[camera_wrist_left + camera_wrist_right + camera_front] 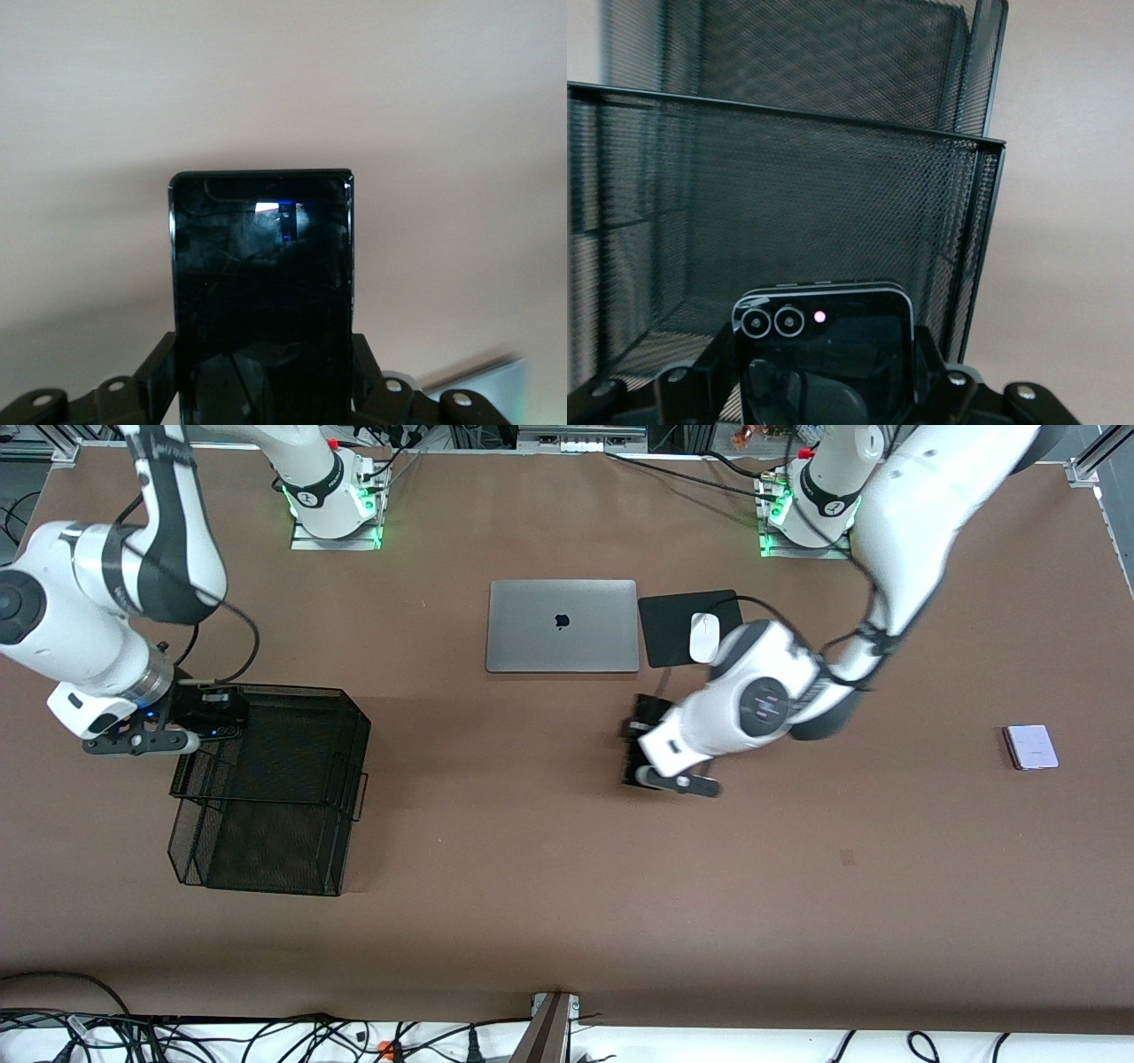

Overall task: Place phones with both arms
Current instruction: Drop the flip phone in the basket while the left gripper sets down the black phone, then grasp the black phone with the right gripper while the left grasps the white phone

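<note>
My right gripper is shut on the small squarish black phone, which has two camera rings, and holds it at the rim of the black mesh basket. In the right wrist view the fingers clamp the phone's sides and the mesh wall rises just ahead. My left gripper is shut on the long slim black slab phone and holds it low over bare table near the laptop. The left wrist view shows the gripper's fingers on the slab's long edges. The pale lavender-white phone lies flat toward the left arm's end.
A shut silver laptop lies mid-table. Beside it are a black mouse pad and a white mouse. The basket has tiered mesh walls. Cables run along the table edge nearest the front camera.
</note>
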